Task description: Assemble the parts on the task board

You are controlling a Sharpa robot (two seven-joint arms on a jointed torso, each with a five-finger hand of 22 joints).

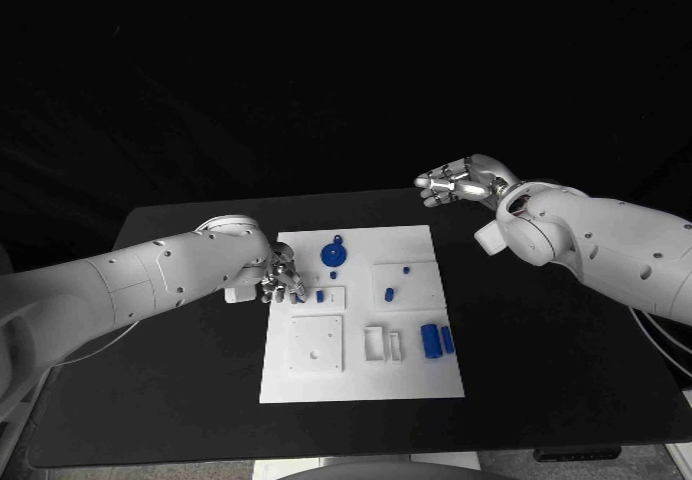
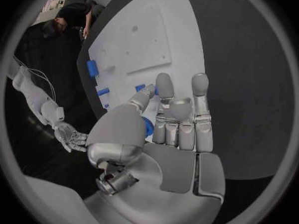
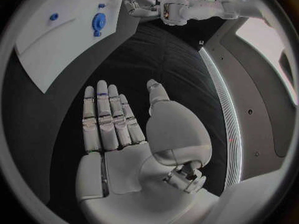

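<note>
Blue parts on white task board

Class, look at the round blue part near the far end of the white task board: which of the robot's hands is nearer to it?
Left. The left hand is at the board's left edge, just beside the round blue part. The right hand is raised off the task board, beyond its far right corner.

White smooth-shelled arms, silver segmented hand, thin grey cables
</note>
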